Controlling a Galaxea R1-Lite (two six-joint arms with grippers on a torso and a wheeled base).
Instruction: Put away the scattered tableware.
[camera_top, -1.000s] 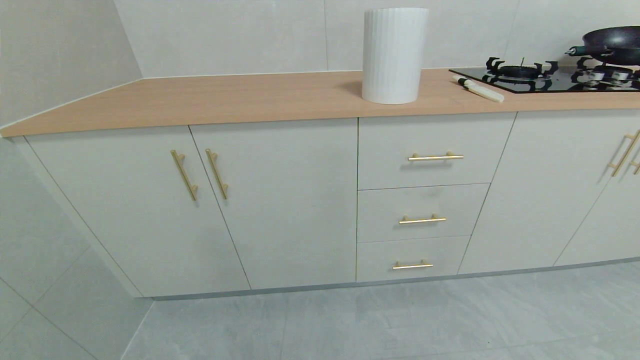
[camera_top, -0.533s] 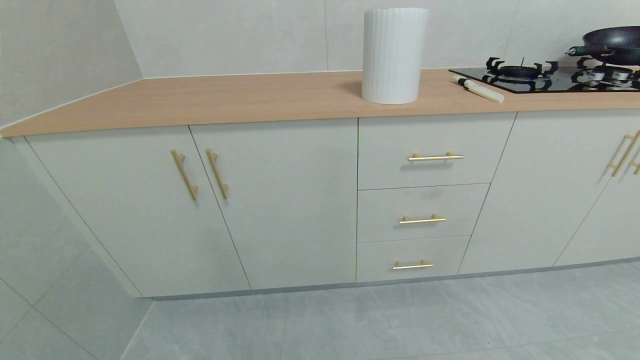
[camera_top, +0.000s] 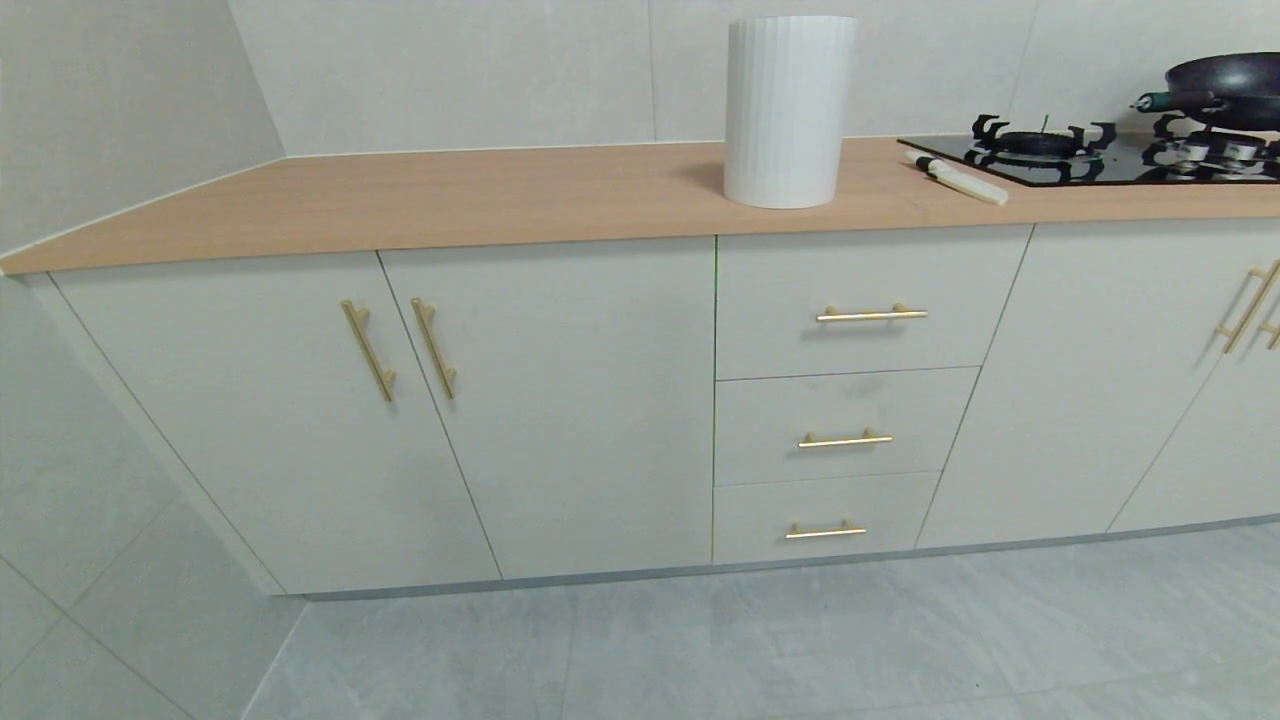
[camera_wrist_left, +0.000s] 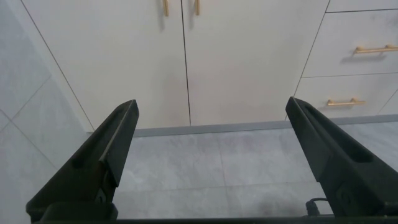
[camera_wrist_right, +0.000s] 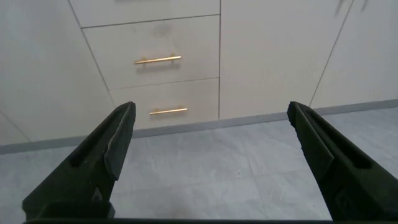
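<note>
A cream-handled utensil (camera_top: 957, 179) lies on the wooden countertop (camera_top: 450, 200), beside the hob's near left corner. A tall white ribbed container (camera_top: 787, 110) stands on the counter left of it. My left gripper (camera_wrist_left: 211, 106) is open and held low, facing the base of the double-door cabinet (camera_wrist_left: 186, 56) above the floor. My right gripper (camera_wrist_right: 211, 109) is open too, low before the drawer stack (camera_wrist_right: 158, 60), with nothing between its fingers.
A black gas hob (camera_top: 1100, 150) with a dark pan (camera_top: 1220, 85) sits at the counter's right end. Three drawers with gold handles (camera_top: 870, 314) are below the container. Cabinet doors (camera_top: 400, 400) are closed. Grey tiled floor (camera_top: 800, 650) spreads in front.
</note>
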